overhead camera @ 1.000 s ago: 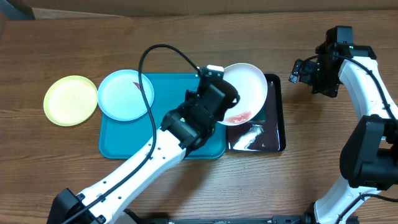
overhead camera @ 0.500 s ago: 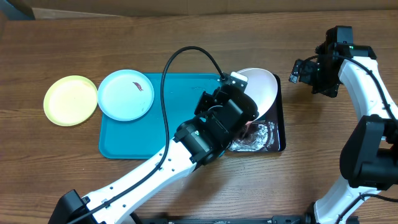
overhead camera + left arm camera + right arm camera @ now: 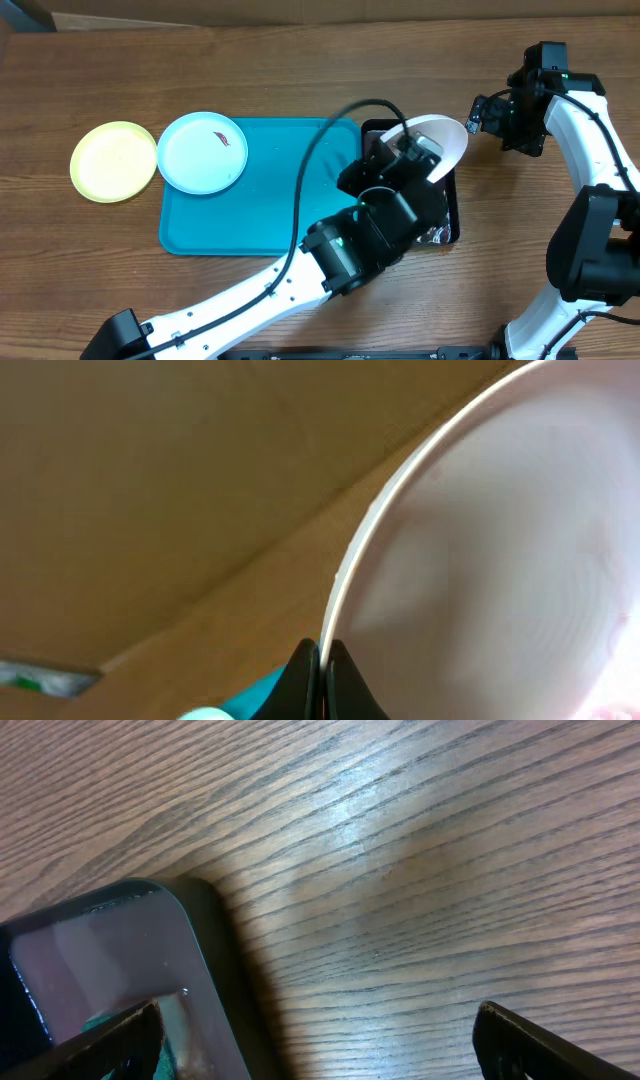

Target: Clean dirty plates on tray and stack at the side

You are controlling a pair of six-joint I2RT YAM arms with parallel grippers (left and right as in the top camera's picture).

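Overhead: left gripper (image 3: 425,152) is clamped on the white plate (image 3: 448,135) at its rim. The plate is tilted steeply and held above the black tray (image 3: 454,205), which sits just right of the teal tray (image 3: 270,200). The left arm hides most of what's in the black tray. The light blue plate (image 3: 203,152) is on the teal tray's top-left corner, overhanging the rim, with a red smear showing. The yellow-green plate (image 3: 113,161) is flat on the table (image 3: 120,60) just left of the teal tray, apart from the blue one, and looks clean. Right gripper (image 3: 488,114) hovers over bare wood right of the black tray, carrying nothing.

Left wrist: fingers (image 3: 300,672) pinch the thin rim, and the plate face fills the right of the frame. There's a faint pink trace at the lower right; can't tell how much dirt is left.

Right wrist: jaws spread wide with nothing between them. Black tray corner is at lower left, the rest is wood.

Read: the step in hand is cleaning the white plate, which is now positioned at the black tray. The blue plate is not yet done; the yellow-green one likely starts the stack. The next move needs the plate face brought against a wiper, or the right arm brought in. The rim pinch is narrow, so wiping load could pivot the plate; keep the force low.
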